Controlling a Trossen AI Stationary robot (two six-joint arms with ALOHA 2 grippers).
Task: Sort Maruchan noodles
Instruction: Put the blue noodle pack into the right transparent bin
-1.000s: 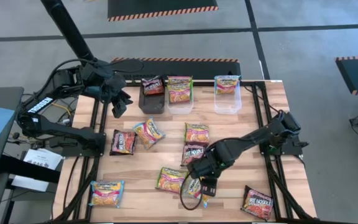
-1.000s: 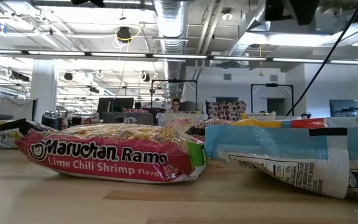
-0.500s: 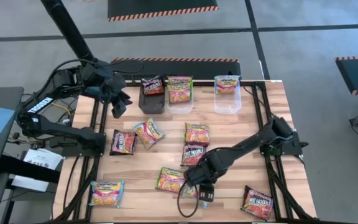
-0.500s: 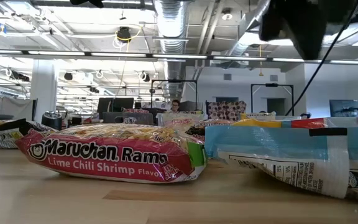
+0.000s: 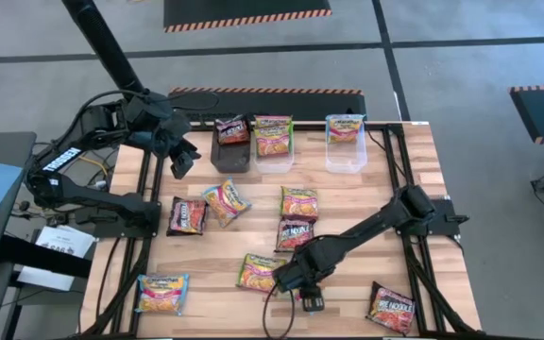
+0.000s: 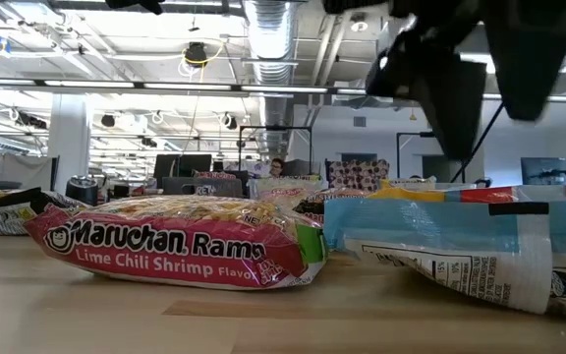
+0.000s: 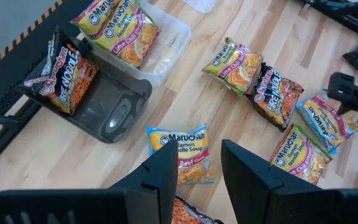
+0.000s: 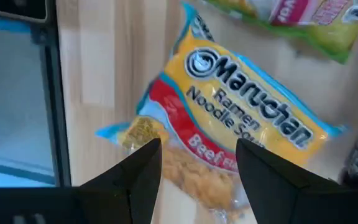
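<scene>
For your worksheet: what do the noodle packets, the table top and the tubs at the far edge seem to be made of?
Noodle packets: thin printed plastic film, glossy; it crinkles and catches light.
Table top: wood, probably, with planks and grain showing, matte.
Tubs: two clear, one black, apparently rigid plastic with a smooth sheen.

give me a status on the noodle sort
Right gripper open, over beef packet near table's front edge. Left gripper open, empty, parked by the black tub. Nothing in the way.

Yellow-red-blue noodle packet [image 8: 229,149], black tub [image 5: 231,151], pale striped wooden table [image 5: 348,198]
</scene>
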